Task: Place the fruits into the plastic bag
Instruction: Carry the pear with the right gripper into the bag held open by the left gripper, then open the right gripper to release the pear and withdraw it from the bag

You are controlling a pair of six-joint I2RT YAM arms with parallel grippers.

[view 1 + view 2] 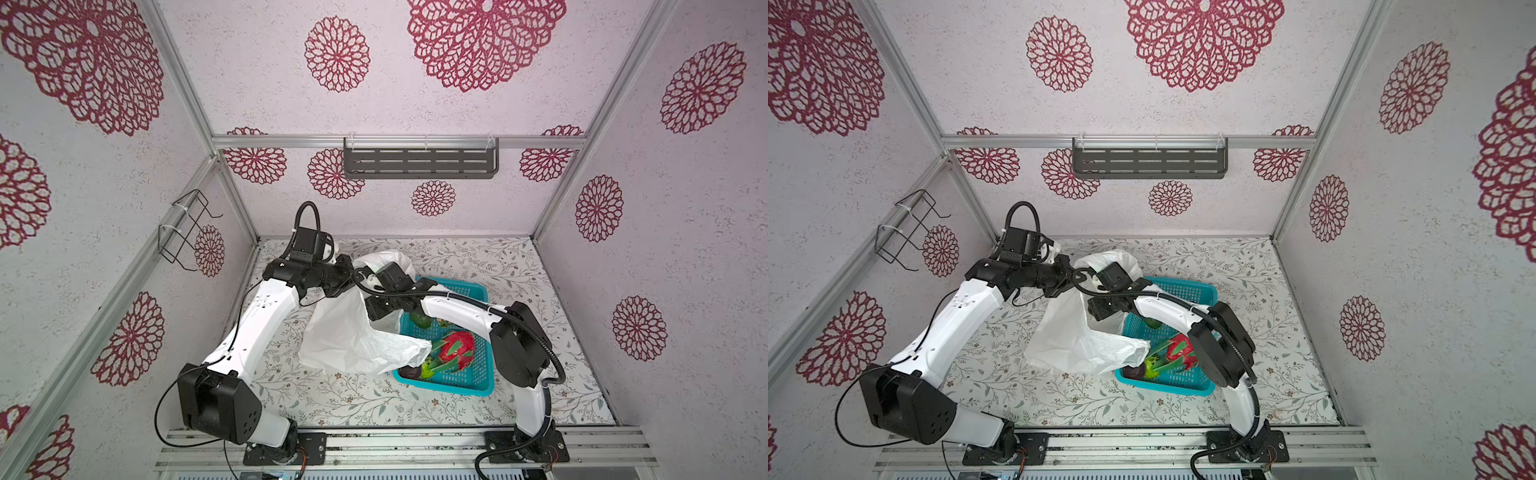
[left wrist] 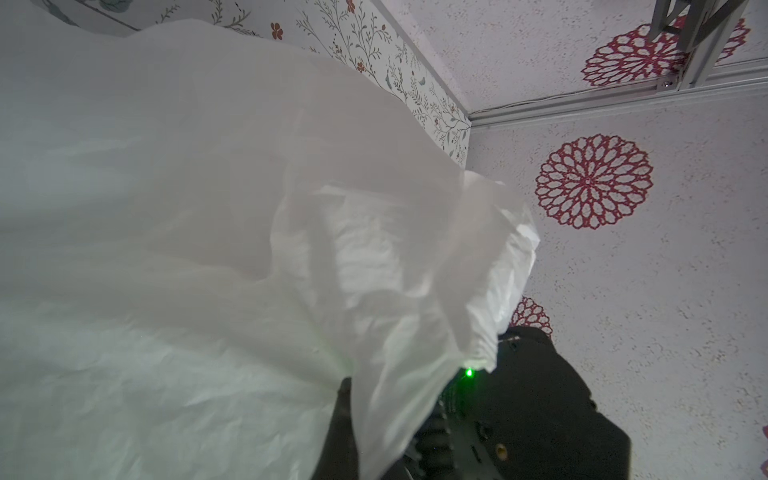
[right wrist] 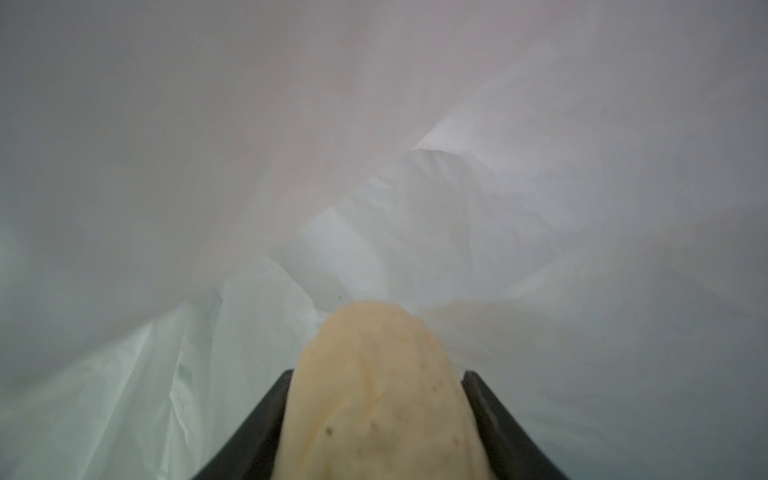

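The plastic bag (image 1: 349,332) (image 1: 1075,336), thin and white, hangs raised beside the teal basket. My left gripper (image 1: 347,282) (image 2: 386,424) is shut on its upper edge and holds it up. My right gripper (image 3: 377,374) reaches inside the plastic bag (image 3: 374,166) with its fingers against both sides of a pale speckled fruit (image 3: 374,395). In both top views the bag hides those fingers. A red dragon fruit (image 1: 457,347) (image 1: 1179,347), a dark green avocado (image 1: 422,320) (image 1: 1152,322) and a dark fruit (image 1: 409,371) lie in the basket.
The teal perforated basket (image 1: 478,386) (image 1: 1183,388) stands right of the bag, under my right arm. A grey slotted shelf (image 1: 419,160) hangs on the back wall and a black wire holder (image 1: 187,232) on the left wall. Walls enclose the flowered tabletop (image 1: 498,270).
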